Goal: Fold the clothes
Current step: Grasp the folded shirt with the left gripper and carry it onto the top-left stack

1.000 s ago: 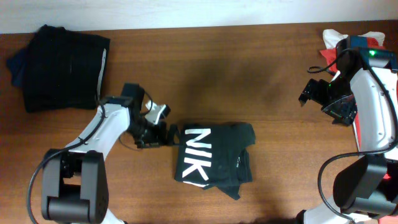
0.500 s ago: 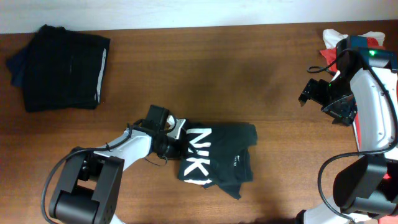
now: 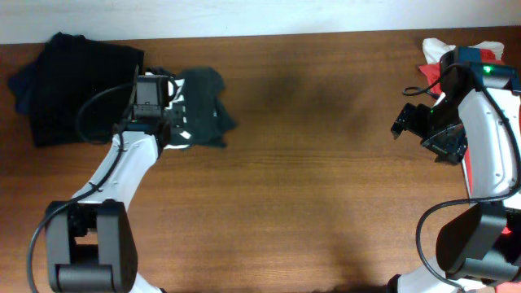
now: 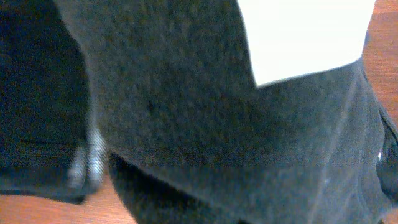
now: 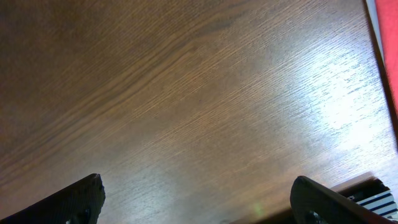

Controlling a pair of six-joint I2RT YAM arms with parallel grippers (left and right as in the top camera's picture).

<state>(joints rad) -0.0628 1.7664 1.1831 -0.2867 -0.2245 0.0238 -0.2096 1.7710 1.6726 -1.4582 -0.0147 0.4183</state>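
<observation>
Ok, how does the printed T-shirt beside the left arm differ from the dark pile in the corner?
The T-shirt shows white print, while the dark pile shows no print. The T-shirt is the smaller bundle and the pile is clearly larger. The T-shirt's outline is rumpled and uneven, but the pile lies squarer and flatter. Both are dark fabric, lying side by side.

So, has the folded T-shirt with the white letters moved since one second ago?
Yes. The T-shirt went up and left across the table, from the lower middle to beside the dark folded pile in the top-left corner.
</observation>
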